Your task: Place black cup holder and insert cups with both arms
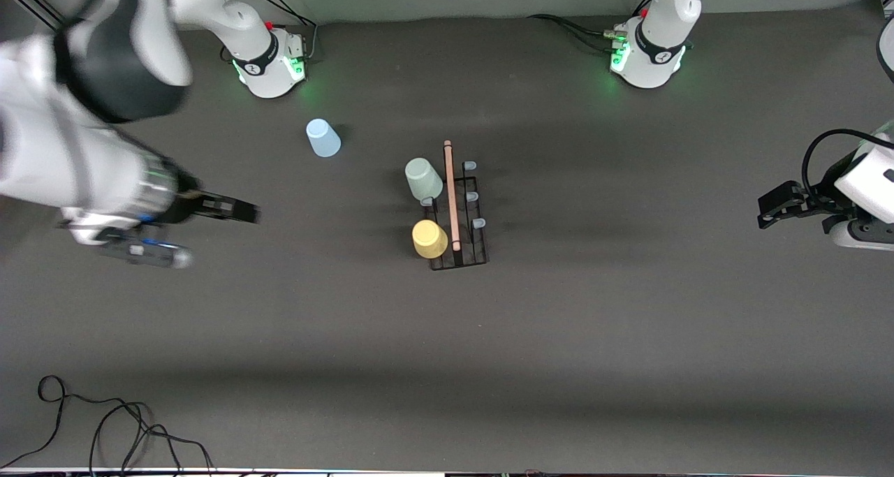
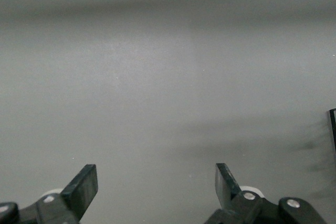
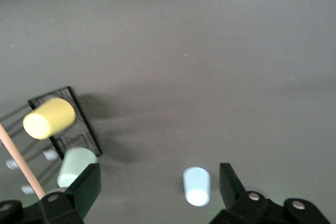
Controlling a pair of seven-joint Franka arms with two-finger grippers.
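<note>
The black cup holder (image 1: 452, 204) stands mid-table, its wooden rod running toward the front camera. A mint green cup (image 1: 423, 179) and a yellow cup (image 1: 429, 239) hang tilted on its pegs on the side toward the right arm's end. A pale blue cup (image 1: 323, 137) stands upside down on the table, apart from the holder and farther from the front camera. My right gripper (image 1: 237, 211) is open and empty over bare table toward the right arm's end. Its wrist view shows the blue cup (image 3: 197, 185), the yellow cup (image 3: 48, 118) and the mint cup (image 3: 76, 166). My left gripper (image 1: 768, 211) waits open and empty at the left arm's end.
Both green-lit arm bases (image 1: 269, 61) (image 1: 646, 58) sit along the table's edge farthest from the front camera. Loose black cables (image 1: 105, 428) lie at the nearest edge, toward the right arm's end. The left wrist view shows bare grey table (image 2: 168, 77) and a bit of a black object at its right edge.
</note>
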